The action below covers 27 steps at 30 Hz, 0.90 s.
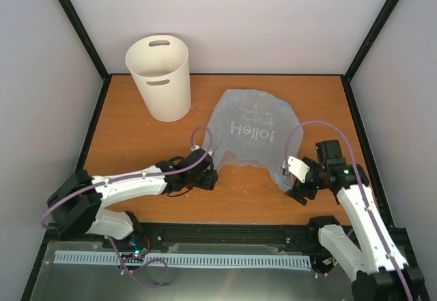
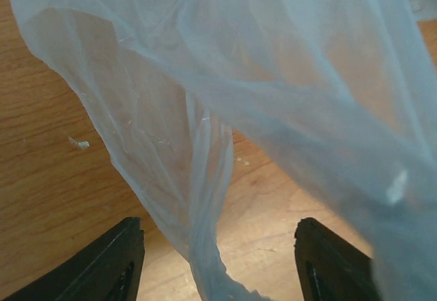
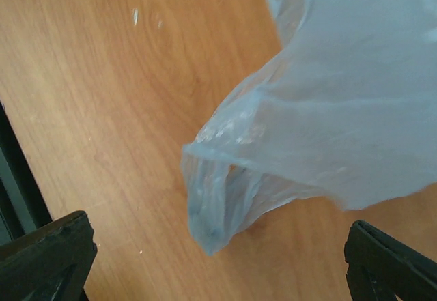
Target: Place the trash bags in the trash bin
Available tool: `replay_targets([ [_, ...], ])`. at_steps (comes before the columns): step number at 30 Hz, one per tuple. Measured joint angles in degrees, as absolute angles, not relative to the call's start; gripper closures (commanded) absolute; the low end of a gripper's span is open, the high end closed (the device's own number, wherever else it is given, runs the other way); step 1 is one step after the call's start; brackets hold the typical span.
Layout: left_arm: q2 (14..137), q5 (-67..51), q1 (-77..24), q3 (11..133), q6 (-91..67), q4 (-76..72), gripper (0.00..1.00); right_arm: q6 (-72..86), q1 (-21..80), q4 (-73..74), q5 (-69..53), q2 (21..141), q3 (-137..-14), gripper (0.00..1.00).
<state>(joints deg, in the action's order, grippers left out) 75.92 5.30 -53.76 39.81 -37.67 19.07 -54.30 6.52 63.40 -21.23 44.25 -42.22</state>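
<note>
The pale-blue translucent trash bag (image 1: 251, 132) with white "Hello!" lettering lies flat on the wooden table, right of centre. The off-white trash bin (image 1: 159, 77) stands upright at the back left, empty as far as I can see. My left gripper (image 1: 207, 176) is open at the bag's near left handle strip (image 2: 205, 205), which hangs between its jaws. My right gripper (image 1: 300, 190) is open at the bag's near right corner (image 3: 225, 198), which lies between its jaws, not clamped.
The table (image 1: 136, 144) is walled by white panels with black frame posts at the corners. A black rail (image 1: 225, 233) runs along the near edge. The bin sits close to the back left post.
</note>
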Motion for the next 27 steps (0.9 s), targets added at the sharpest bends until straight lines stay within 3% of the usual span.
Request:
replay_targets([
  [2, 77.7, 6.0, -53.7, 39.8, -37.6, 18.9, 0.48, -55.3, 6.5, 62.6, -20.3, 47.5, -40.1, 0.01],
  [6, 79.3, 6.4, -53.7, 39.8, -38.1, 18.6, 0.73, -56.4, 6.6, 62.0, -19.6, 52.6, -38.9, 0.0],
  [15, 76.2, 8.6, -53.8, 43.4, -39.2, 22.1, 0.97, -55.7, 7.3, 59.3, -21.9, 66.3, -42.3, 0.06],
  [22, 75.9, 12.4, -53.8, 46.5, -38.4, 21.0, 0.99, -51.8, 7.5, 52.9, -21.0, 70.1, -42.3, 0.06],
  [27, 75.8, 11.1, -53.8, 41.4, -37.2, 16.1, 0.99, -50.4, 7.6, 46.9, -18.7, 70.2, -41.3, 0.06],
])
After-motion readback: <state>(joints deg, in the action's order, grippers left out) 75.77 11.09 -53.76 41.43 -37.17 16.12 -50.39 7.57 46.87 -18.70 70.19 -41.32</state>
